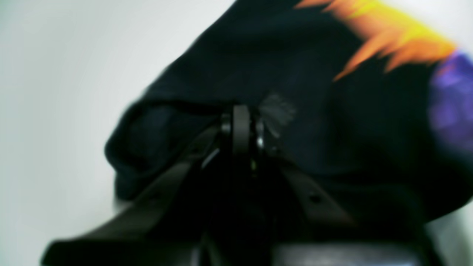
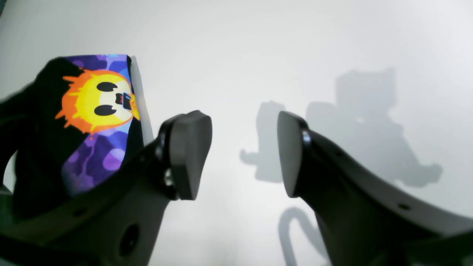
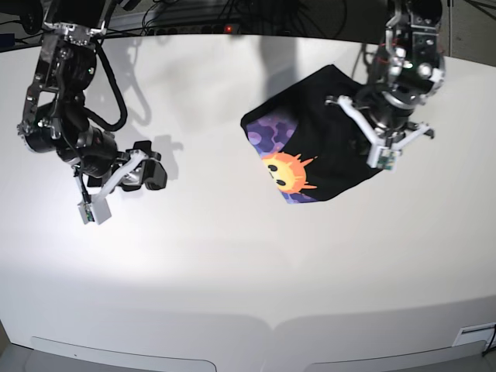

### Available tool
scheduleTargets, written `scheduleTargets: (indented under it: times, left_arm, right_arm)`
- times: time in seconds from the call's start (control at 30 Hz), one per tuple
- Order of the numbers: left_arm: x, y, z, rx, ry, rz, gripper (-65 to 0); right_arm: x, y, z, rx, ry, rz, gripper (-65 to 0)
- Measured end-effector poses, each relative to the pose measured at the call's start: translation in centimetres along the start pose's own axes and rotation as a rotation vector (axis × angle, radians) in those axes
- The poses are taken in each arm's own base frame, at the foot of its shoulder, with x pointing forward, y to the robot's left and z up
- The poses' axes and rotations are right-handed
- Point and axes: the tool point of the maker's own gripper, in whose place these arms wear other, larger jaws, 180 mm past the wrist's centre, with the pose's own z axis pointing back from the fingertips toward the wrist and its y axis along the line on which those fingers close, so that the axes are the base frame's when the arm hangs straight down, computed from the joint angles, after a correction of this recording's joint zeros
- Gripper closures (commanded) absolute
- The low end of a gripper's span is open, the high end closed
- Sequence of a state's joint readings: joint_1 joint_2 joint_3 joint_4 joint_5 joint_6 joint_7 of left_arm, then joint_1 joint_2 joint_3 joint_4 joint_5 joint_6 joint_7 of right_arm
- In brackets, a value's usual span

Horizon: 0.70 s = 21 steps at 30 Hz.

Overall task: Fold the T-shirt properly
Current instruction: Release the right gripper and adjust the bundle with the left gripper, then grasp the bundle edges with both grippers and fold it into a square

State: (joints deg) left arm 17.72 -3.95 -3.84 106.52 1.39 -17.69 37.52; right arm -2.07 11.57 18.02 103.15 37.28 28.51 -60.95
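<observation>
Showing the left wrist view: the left gripper, jaws closed, is empty above the dark T-shirt; the picture is blurred. Right wrist view: the right gripper stands open and empty above the white counter. Base view: the T-shirt lies bunched, sun-face print up, on the counter's right half, well apart from the right gripper.

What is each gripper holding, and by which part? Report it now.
The left gripper is shut above the black T-shirt and holds nothing. The right gripper is open and holds nothing.
</observation>
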Motion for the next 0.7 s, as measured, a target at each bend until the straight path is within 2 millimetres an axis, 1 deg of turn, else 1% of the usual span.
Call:
scheduleTargets:
  times: [0.1,0.23,0.3,0.37,0.4,0.43,0.47,0.5,0.57,0.6,0.7]
  left_arm:
    - [-1.1,2.9,0.8,0.055,0.016,0.004,0.0]
    - [-2.6,6.8,2.4,0.123,0.035,0.015,0.0]
    - [-2.3,8.1,3.3,0.139,0.021,0.014,0.0]
    - [-1.3,8.5,4.3,0.122,-0.022,0.052,0.0]
    - [-0.7,8.1,4.8,0.093,-0.051,0.095,0.0]
    - [0.0,7.4,5.2,0.049,-0.087,0.139,0.0]
    - [0.9,6.2,5.7,-0.014,-0.125,0.188,0.0]
    - [1.8,4.5,6.1,-0.098,-0.163,0.223,0.0]
    - [3.4,0.5,7.0,-0.286,-0.226,0.263,0.0]
    - [3.7,-1.3,7.2,-0.353,-0.237,0.273,0.0]
    - [2.5,-6.0,6.7,-0.453,-0.174,0.215,0.0]
  right_arm:
    - [0.1,0.3,0.0,0.016,-0.008,-0.007,-32.5]
    - [0.2,0.7,-0.1,0.031,-0.011,-0.01,-32.5]
    - [0.1,1.1,-0.3,0.041,-0.005,-0.003,-32.5]
    - [-0.1,1.6,-0.6,0.056,0.004,0.008,-32.5]
    - [-0.2,2.0,-0.7,0.066,0.011,0.015,-32.5]
    - [-0.4,2.5,-1.0,0.079,0.02,0.024,-32.5]
    - [-0.5,3.1,-1.2,0.093,0.029,0.035,-32.5]
    - [-0.7,3.7,-1.5,0.107,0.039,0.048,-32.5]
    - [-1.3,4.8,-2.0,0.128,0.066,0.079,-32.5]
    - [-1.6,5.4,-2.3,0.14,0.078,0.091,-32.5]
    - [-2.3,6.1,-2.8,0.136,0.112,0.139,-32.5]
